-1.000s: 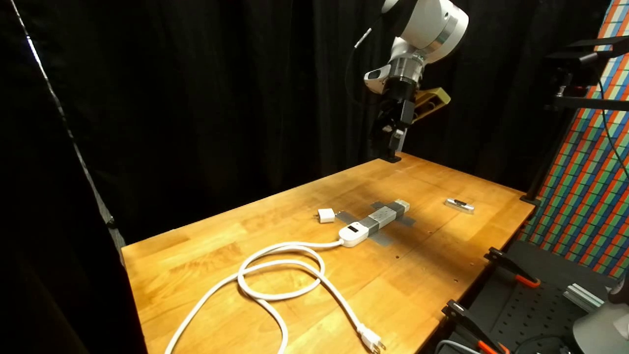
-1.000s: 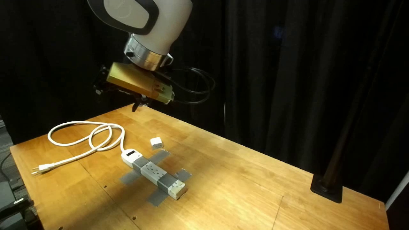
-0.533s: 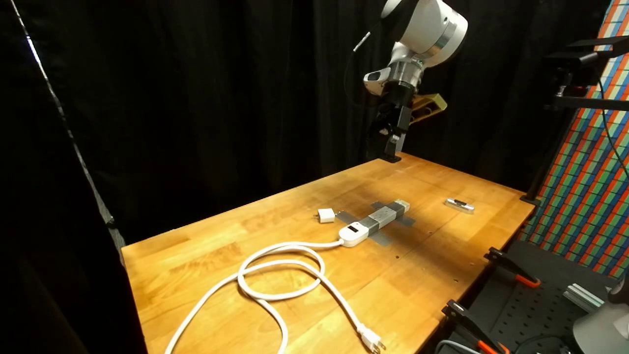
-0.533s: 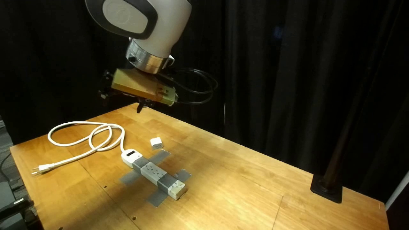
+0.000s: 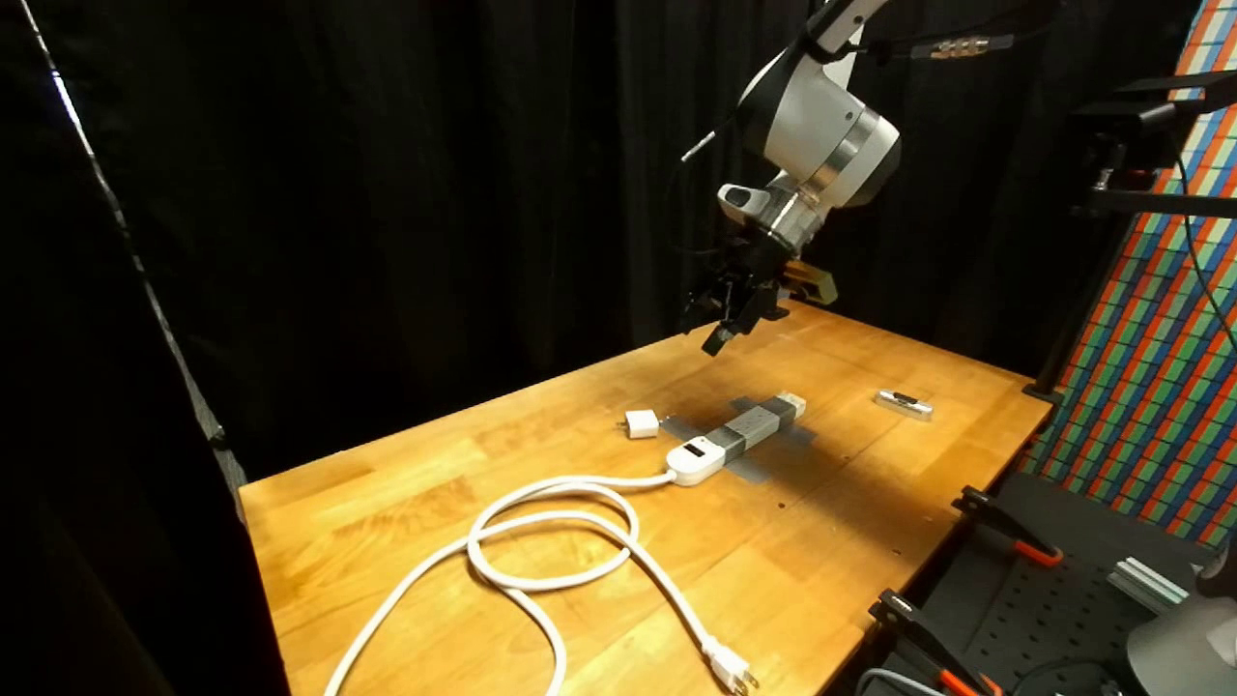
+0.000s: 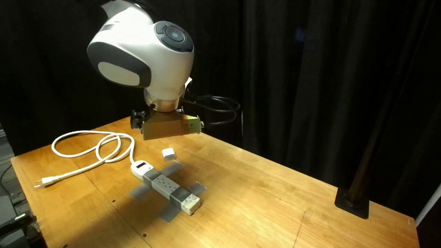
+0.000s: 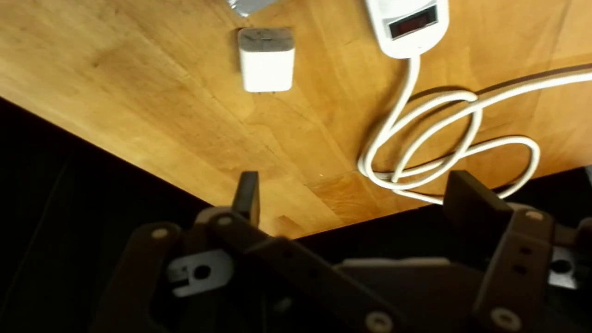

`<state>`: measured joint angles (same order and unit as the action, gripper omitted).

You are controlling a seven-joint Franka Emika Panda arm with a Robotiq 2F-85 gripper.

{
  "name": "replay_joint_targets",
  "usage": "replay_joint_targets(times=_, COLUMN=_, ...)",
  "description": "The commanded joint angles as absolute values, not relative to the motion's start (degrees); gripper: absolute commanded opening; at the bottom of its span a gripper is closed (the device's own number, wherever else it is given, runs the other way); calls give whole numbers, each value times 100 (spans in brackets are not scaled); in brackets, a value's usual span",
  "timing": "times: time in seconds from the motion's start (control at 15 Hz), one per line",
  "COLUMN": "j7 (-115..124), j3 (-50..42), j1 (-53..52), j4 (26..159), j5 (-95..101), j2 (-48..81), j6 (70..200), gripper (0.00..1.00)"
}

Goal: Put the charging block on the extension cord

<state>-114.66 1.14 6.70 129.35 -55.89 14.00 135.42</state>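
Note:
The charging block [image 5: 641, 423] is a small white cube lying on the wooden table, beside the socket bar and apart from it. It also shows in an exterior view [image 6: 168, 154] and near the top of the wrist view [image 7: 267, 64]. The extension cord's socket bar [image 5: 754, 425] is taped to the table; its outlets [image 6: 166, 184] face up. Its white cable [image 7: 386, 134] lies coiled. My gripper [image 7: 354, 180] is open and empty, with its fingers wide apart. In an exterior view the gripper [image 5: 703, 336] hangs tilted above the table, higher than the block and behind it.
A small silver bar with a dark part [image 5: 904, 404] lies on the table past the socket bar. Clamps [image 5: 1005, 527] grip the table's edge. A black post base [image 6: 352, 203] stands at a corner. Grey tape strips [image 6: 171, 212] flank the socket bar. Black curtains hang behind.
My gripper has come down towards the table and the charging block, and the wrist has tilted. The block and the extension cord have not moved.

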Motion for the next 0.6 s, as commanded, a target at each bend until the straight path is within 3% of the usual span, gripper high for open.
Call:
replay_joint_targets(times=0.0, j7=-12935, j3=352, j1=700, j4=12723, j5=-7133, j2=1796, j6=14120, gripper=100)
replay_joint_targets(times=0.53, j7=-14441, j3=186, j1=425, j4=12370, j5=-8930, j2=2516, j6=14020, gripper=100)
